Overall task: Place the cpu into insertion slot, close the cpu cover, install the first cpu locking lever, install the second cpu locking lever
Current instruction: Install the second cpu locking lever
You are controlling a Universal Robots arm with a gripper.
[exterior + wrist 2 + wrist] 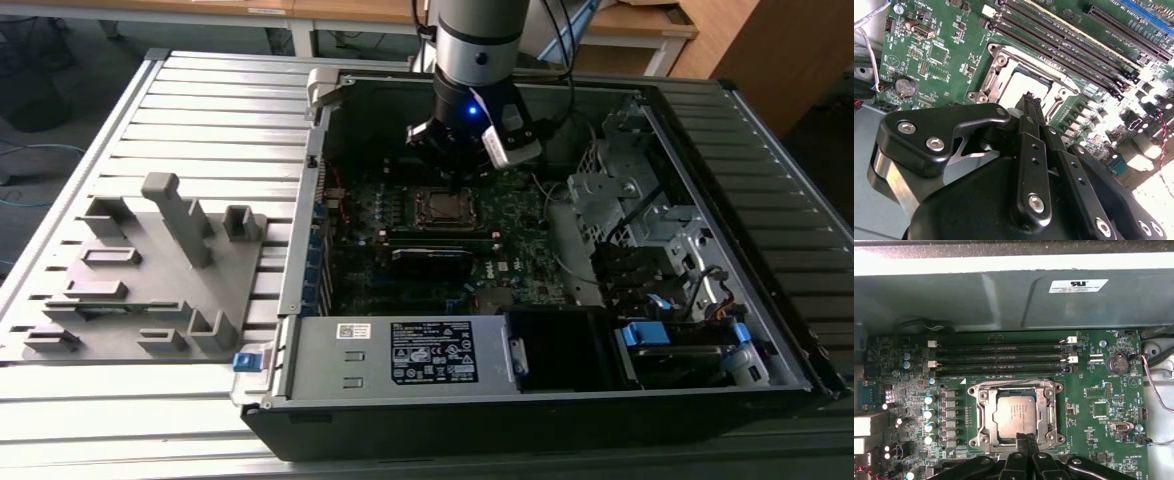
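Gripper [1026, 437] fingers pressed together, holding nothing, tips at the cover's [1016, 388] near edge; cpu [1015, 413] sits seated just ahead.

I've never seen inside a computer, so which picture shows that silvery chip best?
The first wrist view: the cpu faces the camera squarely inside its metal frame. The second wrist view shows it glare-washed behind the gripper. The exterior view shows it distant and tiny.
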